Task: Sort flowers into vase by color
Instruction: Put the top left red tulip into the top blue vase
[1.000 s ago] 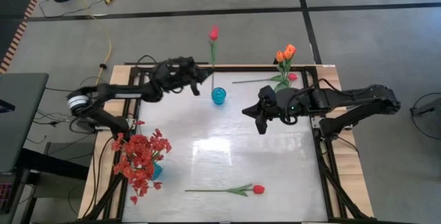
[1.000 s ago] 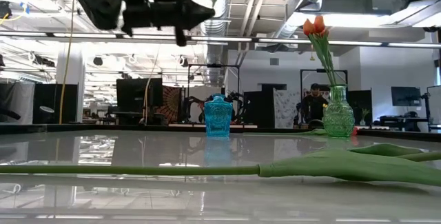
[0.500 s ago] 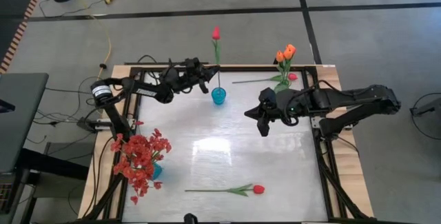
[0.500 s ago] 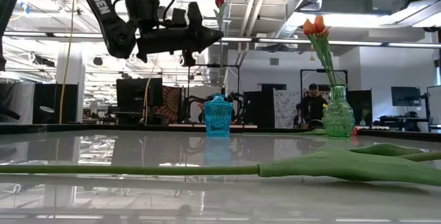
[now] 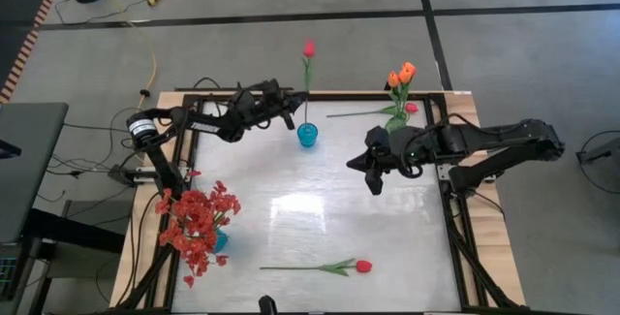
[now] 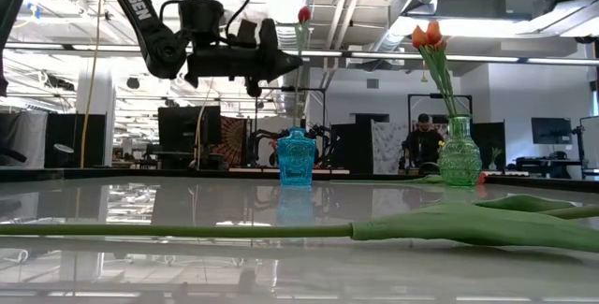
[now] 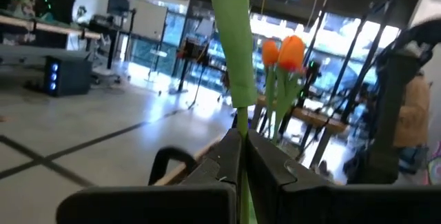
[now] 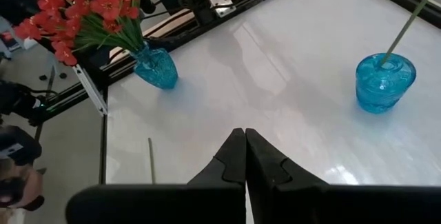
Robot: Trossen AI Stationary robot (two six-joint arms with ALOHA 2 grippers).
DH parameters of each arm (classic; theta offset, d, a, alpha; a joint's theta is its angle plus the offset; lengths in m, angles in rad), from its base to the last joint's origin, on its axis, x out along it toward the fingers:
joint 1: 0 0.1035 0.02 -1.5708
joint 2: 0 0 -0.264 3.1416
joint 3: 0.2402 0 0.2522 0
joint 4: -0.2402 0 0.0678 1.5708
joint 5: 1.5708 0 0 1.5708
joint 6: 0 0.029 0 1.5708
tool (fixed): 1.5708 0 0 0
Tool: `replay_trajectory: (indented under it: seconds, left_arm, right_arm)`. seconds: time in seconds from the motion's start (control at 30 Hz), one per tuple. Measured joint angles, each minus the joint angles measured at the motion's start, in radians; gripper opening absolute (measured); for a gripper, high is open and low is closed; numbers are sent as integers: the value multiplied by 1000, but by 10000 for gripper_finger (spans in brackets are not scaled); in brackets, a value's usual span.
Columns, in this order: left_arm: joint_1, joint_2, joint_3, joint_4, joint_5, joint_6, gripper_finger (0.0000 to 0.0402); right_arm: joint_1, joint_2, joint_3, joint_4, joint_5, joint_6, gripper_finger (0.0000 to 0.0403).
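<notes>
White and glossy, the table [image 5: 320, 208] mirrors a bright workshop with screens behind it. Three vases stand on it: two blue, one green [image 6: 459, 165]. The near blue vase [image 5: 219, 240] holds a bushy red spray [image 5: 197, 218]; the green one holds two orange tulips [image 5: 401, 73]. One red tulip [image 5: 329, 267] lies at the front, another [image 5: 373, 112] beside the green vase. The left gripper [image 5: 288, 113] is clamped on a third red tulip [image 5: 308, 49], whose stem stands in the far blue vase [image 5: 307, 136]. The right gripper [image 5: 373, 181] hovers closed, empty, over the table's right side.
</notes>
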Motion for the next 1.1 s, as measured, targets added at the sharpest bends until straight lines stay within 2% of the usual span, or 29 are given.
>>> replay_trajectory:
  seconds: [0.3, 0.5, 0.67, 1.1]
  left_arm:
    - [-33, 0, 0, -91, 14, 99, 0]
    - [-48, 0, 0, -174, 14, 97, 0]
    - [-61, 0, 0, -179, 14, 97, 2]
    - [-70, -1, 0, -178, 39, 97, 86]
  right_arm:
    - [0, 0, 0, 0, 0, -8, 26]
    - [0, 0, 0, 0, -1, -27, 26]
    - [0, 0, 0, 0, -11, -37, 26]
    - [9, 0, 0, 1, -28, -53, 26]
